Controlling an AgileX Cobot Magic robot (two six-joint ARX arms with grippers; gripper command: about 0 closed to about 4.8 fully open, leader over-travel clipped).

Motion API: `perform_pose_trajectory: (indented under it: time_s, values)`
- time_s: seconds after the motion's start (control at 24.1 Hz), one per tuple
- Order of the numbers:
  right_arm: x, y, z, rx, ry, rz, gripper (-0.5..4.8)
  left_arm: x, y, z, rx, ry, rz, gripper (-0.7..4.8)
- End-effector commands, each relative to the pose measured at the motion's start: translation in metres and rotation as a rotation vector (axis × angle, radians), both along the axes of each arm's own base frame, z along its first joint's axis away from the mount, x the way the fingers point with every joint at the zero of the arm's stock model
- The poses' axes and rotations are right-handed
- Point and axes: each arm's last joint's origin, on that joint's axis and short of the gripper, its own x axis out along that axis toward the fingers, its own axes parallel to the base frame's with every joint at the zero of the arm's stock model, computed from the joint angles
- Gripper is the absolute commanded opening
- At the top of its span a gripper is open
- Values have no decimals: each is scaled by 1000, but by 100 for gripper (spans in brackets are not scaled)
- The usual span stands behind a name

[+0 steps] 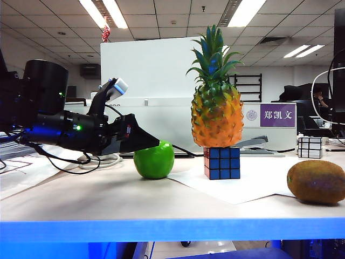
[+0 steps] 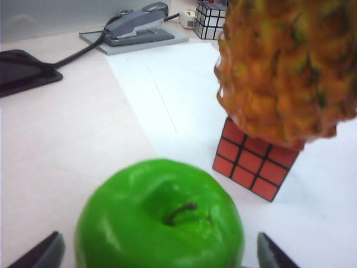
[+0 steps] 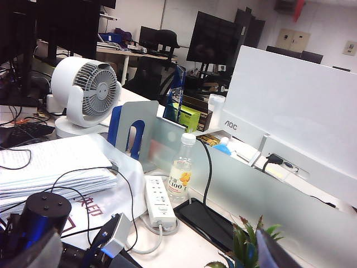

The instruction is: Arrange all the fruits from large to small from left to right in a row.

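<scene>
Left wrist view: glossy bright green apple (image 2: 160, 220) lies between the spread fingertips of the left pincer (image 2: 159, 254), ungripped; judged rigid, smooth, slippery, light; take it across its widest girth; tall orange-yellow pineapple (image 2: 287, 67) stands beyond it on a red Rubik's cube (image 1: 221, 162); right pincer (image 3: 162, 258) open, raised, holding nothing.

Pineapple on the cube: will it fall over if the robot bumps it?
Probably. The pineapple stands tall on a small Rubik's cube, so it looks top-heavy and apt to tip. Its bumpy skin should grip well. The open left gripper flanks the green apple.
</scene>
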Motion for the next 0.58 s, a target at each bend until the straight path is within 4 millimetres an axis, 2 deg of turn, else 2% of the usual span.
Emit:
perform_pose_trajectory:
  time_s: [0.04,0.58]
  values:
    - [0,-1,4,21,-22,-6,479,3,-3,2,-14,-9,-26,479]
    - [3,-4,4,19,-21,-29,479,13,-9,-10,-3,30,-59,479]
